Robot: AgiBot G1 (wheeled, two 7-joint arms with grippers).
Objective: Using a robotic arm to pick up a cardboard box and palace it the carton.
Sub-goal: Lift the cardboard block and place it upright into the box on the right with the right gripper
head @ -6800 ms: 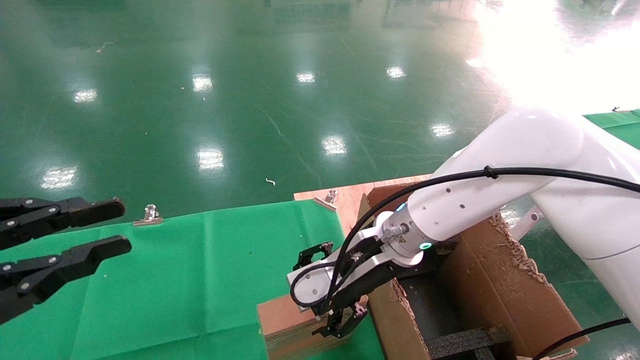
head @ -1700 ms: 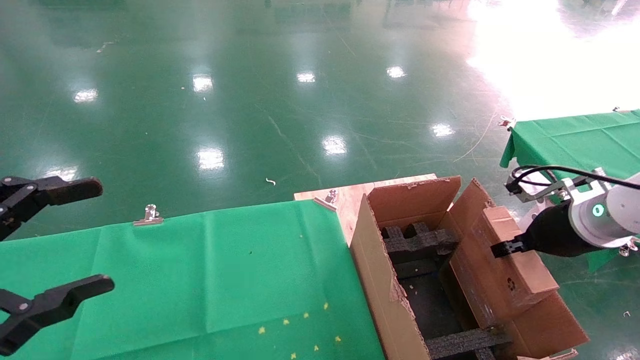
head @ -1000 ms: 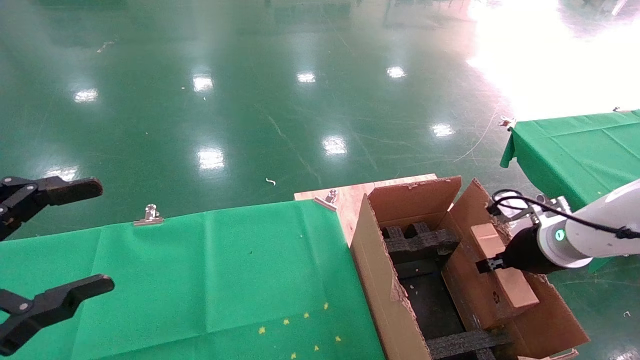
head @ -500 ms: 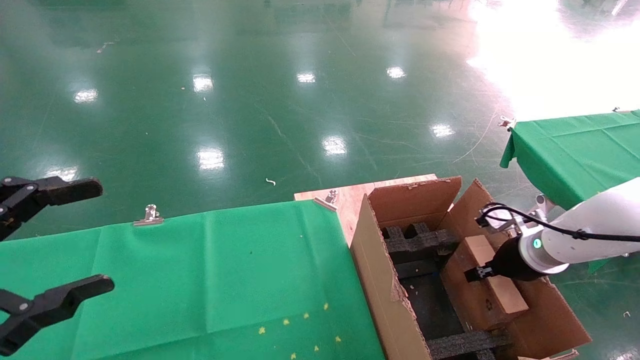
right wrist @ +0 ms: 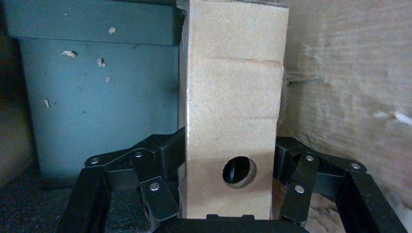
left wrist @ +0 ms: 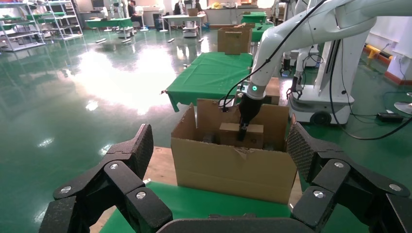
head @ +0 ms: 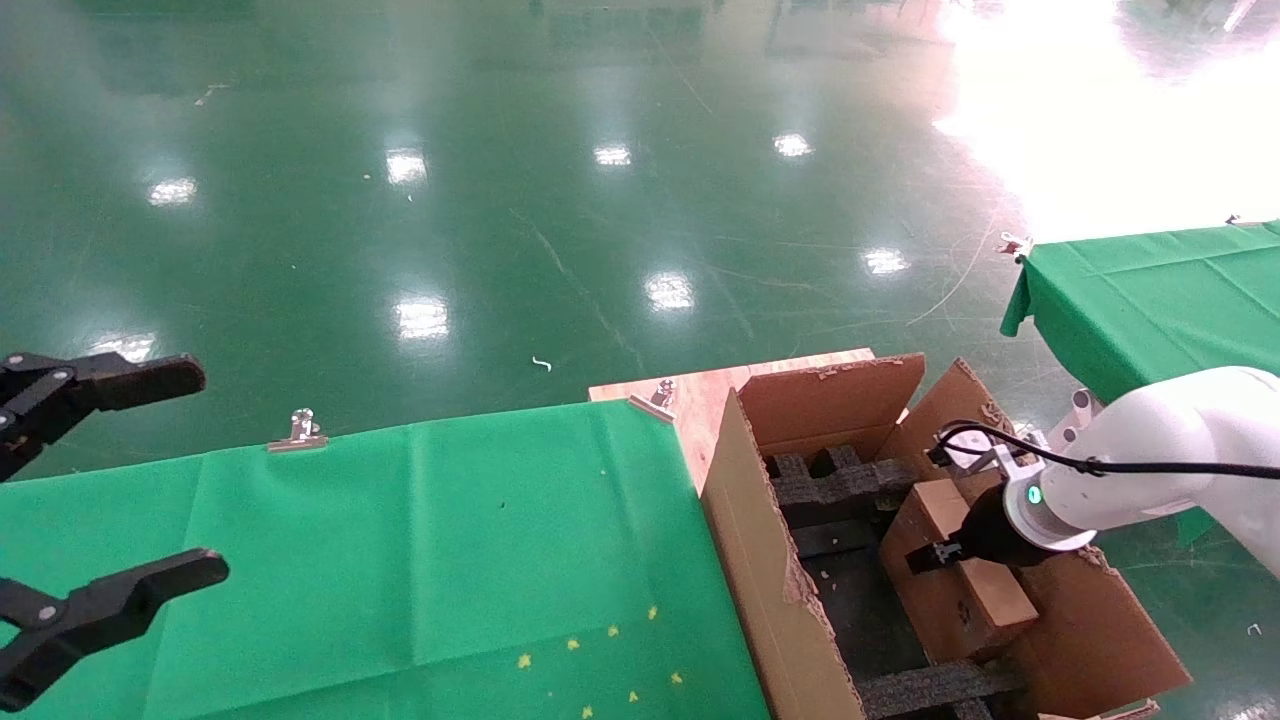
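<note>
The white robotic arm point(head: 1150, 470) reaches into the large open carton point(head: 760, 560) from the right. My right gripper point(head: 935, 553) is shut on the small brown cardboard box point(head: 955, 590) and holds it tilted inside the carton, against the right wall, above the black foam inserts point(head: 840, 480). In the right wrist view the box point(right wrist: 233, 121) stands between the fingers point(right wrist: 165, 150) of the gripper point(right wrist: 231, 160). The left wrist view shows the carton point(left wrist: 233, 167), the box point(left wrist: 228, 133) and the arm point(left wrist: 291, 34). My left gripper point(head: 200, 470) is open and empty at the far left.
A green cloth covers the table point(head: 400, 540) left of the carton, held by a metal clip point(head: 300, 428). A bare wooden board point(head: 690, 390) shows behind the carton. A second green table point(head: 1150, 290) stands at the right. Glossy green floor lies beyond.
My right gripper has carried the box from the carton's right flap down and leftward into the carton. The left gripper has not moved.
</note>
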